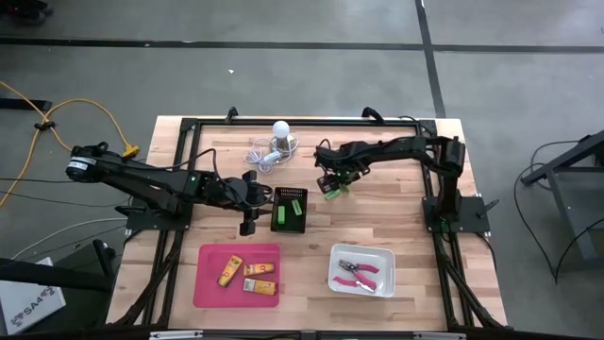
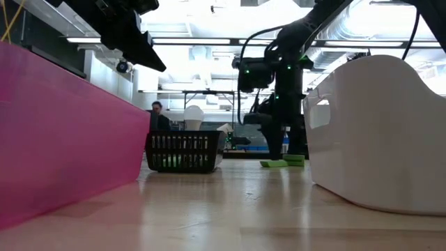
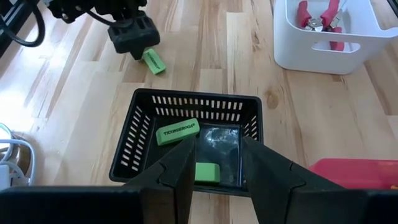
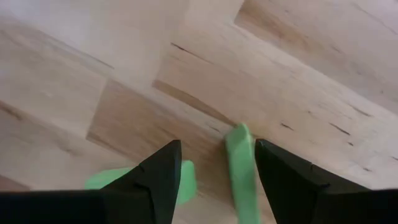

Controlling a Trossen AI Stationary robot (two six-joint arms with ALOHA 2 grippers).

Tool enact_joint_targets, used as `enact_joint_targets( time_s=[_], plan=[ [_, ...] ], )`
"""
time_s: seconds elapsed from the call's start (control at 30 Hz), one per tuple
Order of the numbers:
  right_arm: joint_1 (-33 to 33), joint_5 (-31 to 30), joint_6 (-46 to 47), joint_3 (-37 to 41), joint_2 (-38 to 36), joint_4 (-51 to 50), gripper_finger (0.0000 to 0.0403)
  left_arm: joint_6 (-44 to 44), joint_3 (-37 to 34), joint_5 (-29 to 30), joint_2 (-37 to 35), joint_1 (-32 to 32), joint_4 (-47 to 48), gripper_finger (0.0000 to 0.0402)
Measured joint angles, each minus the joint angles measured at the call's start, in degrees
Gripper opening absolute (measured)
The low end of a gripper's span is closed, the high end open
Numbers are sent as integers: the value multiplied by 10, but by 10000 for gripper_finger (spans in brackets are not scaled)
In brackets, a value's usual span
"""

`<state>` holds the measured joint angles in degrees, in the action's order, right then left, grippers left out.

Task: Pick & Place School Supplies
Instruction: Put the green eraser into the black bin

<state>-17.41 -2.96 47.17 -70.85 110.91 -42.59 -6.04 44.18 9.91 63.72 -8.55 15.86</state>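
Note:
Two short green pieces [image 3: 177, 131] [image 3: 206, 172] lie on the floor of the black ribbed basket [image 1: 290, 210]. My left gripper [image 3: 217, 146] hovers open and empty at the basket's left side [image 1: 250, 203]. A third green piece [image 4: 240, 163] lies flat on the table to the right of the basket [image 1: 330, 193]. My right gripper [image 4: 217, 149] is low over it and open, one finger on each side, with a gap showing to both. Three yellow-orange pieces [image 1: 247, 275] lie in the pink tray [image 1: 209, 283]. The pink-handled tool [image 1: 358, 275] lies in the white bin [image 1: 384, 257].
A white bulb [image 1: 280, 129] with a coiled pale cord [image 1: 261, 153] sits near the table's far edge, behind the basket. Bare wood lies between basket, tray and bin. A black frame runs around the table. In the low view a person [image 2: 157, 111] shows far behind the table.

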Motion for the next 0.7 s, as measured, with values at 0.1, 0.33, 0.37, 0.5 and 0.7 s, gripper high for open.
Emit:
enact_joint_targets(
  time_s=[0.1,0.33,0.37,0.5,0.7],
  plan=[
    [0,-1,-3,0,0,-3,194,0,0,0,0,0,0,124],
    [-6,0,-23,0,0,-45,194,0,0,0,0,0,0,124],
    [-7,0,-24,0,0,-52,194,0,0,0,0,0,0,124],
    [-9,0,-39,0,0,-62,194,0,0,0,0,0,0,124],
    [-10,3,-52,0,0,-63,168,0,0,0,0,0,0,124]
  ],
)
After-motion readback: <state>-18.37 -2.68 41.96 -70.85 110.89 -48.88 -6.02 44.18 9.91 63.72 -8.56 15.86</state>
